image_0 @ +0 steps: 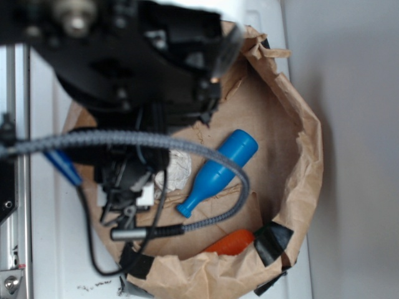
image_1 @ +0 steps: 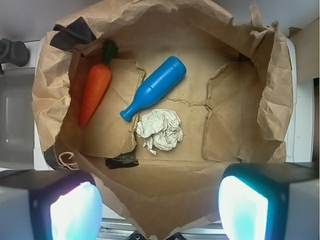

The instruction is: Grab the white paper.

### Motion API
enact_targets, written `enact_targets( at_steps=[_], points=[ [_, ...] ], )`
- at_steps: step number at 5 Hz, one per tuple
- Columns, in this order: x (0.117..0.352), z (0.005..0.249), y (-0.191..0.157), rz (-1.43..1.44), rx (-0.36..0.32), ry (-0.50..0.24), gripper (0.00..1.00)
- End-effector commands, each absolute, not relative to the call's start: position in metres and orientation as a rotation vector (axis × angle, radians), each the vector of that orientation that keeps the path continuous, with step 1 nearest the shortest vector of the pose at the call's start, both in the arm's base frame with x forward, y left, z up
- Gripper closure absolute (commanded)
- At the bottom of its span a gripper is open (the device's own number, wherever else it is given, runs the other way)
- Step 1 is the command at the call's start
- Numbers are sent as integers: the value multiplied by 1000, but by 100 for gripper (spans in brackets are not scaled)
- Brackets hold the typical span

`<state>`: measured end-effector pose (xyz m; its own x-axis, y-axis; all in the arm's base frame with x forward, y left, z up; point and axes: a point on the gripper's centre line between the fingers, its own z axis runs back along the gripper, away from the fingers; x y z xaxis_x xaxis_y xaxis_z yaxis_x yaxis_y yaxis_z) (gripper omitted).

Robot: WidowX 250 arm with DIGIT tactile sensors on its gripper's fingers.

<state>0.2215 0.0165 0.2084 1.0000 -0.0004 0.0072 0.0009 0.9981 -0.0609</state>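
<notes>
White paper (image_1: 160, 130) is lying crumpled on the floor of the brown paper bag (image_1: 250, 115), near the centre of the wrist view, just below the neck end of the blue bottle (image_1: 153, 88), nearly touching it. In the exterior view the black arm is filling the upper left of the frame, blurred, and is hiding most of the white paper, so only a pale patch is showing beside the bottle; the orange carrot (image_1: 95, 92) is also cut down to a small orange piece at the bottom of that view, behind the bag's rim. A grey braided cable (image_0: 124, 141) is crossing in front of the bag there. The pincer (image_1: 160, 207) is standing released, its two fingers (image_1: 75, 210) glowing pale blue at the lower left and lower right corners of the wrist view, spread wide apart and grasping nothing. The white paper is sitting above the gap between them, well apart from both fingers.
</notes>
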Motion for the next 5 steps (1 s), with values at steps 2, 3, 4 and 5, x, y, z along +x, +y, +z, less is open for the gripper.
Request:
enact_targets(
  at_steps=[2, 3, 4, 5],
  points=[
    [225, 222, 13, -16, -55, -62, 0],
    [237, 193, 15, 5, -63, -70, 0],
    [248, 176, 23, -3, -97, -57, 0],
    [248, 156, 26, -23, -81, -54, 0]
  ],
)
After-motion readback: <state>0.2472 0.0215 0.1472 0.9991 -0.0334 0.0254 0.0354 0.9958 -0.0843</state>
